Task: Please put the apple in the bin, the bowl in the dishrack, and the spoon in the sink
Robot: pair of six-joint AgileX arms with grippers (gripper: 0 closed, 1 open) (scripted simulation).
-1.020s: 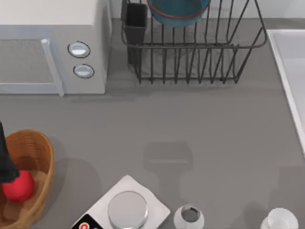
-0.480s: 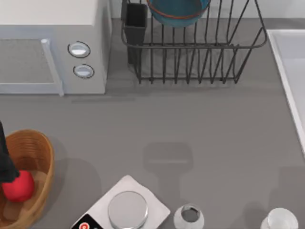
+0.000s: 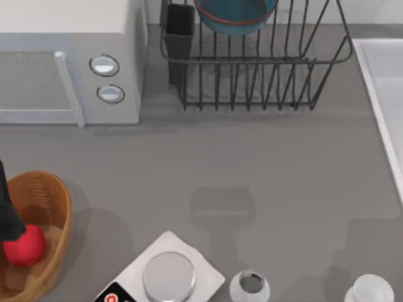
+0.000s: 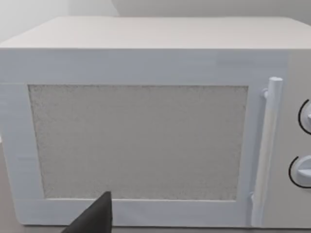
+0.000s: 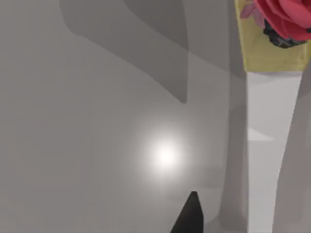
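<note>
Top view: apple (image 3: 24, 245) sits inside the wicker bin (image 3: 53, 201) at the bench's left edge, near the front-left corner. A dark piece of the left arm (image 3: 6, 217) hangs over the bin's left side, just beside the apple; can't tell whether its fingers are apart or together. Teal bowl (image 3: 234, 16) stands among the tines of the dishrack (image 3: 264, 82) at the back edge. Sink (image 3: 384, 82) rim runs along the right edge. Spoon not made out. White microwave (image 3: 63, 63) at back-left corner; kitchen scale (image 3: 167, 275) and two white containers (image 3: 250, 286) (image 3: 368, 290) along the front edge.

Left wrist view: microwave door and handle (image 4: 265, 145) face-on, one dark fingertip (image 4: 97, 218) low in frame, nothing held that I can see.

Right wrist view: bare grey bench (image 5: 97, 121), one dark fingertip (image 5: 189, 216), and a red flower-like item (image 5: 284, 19) on a yellow block with a white tapering strip joined to it. Right gripper's spread can't be told.

Judgement: apple and bowl steps look done; the spoon step is in hand or finished. Next move calls for finding the spoon, else checking it lies in the sink.
</note>
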